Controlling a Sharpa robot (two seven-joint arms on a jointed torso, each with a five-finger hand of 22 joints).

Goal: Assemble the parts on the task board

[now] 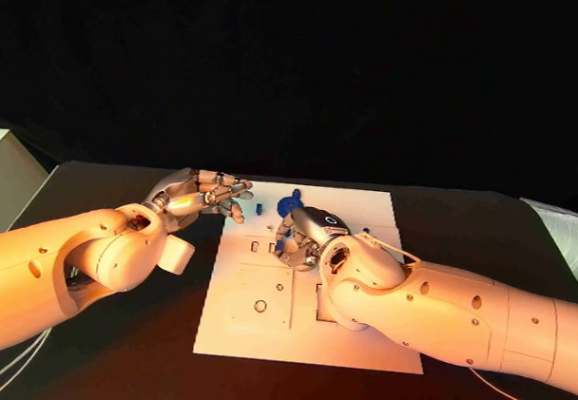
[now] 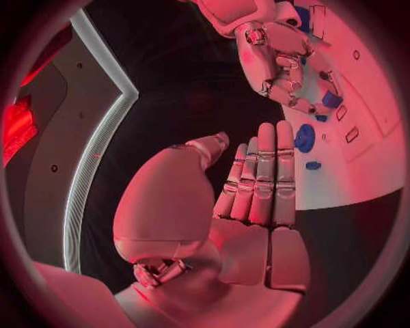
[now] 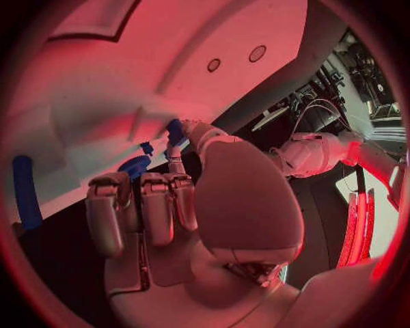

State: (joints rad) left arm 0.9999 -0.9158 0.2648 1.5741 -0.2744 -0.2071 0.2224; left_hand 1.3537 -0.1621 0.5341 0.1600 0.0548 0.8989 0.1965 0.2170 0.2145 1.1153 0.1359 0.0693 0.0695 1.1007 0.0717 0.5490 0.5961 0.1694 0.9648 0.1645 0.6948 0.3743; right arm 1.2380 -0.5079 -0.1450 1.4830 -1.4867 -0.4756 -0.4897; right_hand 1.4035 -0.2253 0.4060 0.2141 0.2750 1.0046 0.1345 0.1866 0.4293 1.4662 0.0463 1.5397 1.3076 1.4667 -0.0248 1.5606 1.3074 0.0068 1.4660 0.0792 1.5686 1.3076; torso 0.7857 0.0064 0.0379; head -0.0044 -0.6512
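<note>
Robot hand [image 1: 300, 234] over white task board [image 1: 358, 345]

Board [image 1: 358, 340] sits mid-table, long side running away from the robot; right hand [image 1: 303, 235] is over its far-left part, left hand [image 1: 202, 194] just off the board's far-left corner, above the table [image 1: 109, 354]. Disc part [image 1: 291, 203] lies just beyond the right hand near the board's far edge. Small part [image 1: 262, 211] lies between the two hands, just beside the left fingertips [image 1: 237, 216].
</note>
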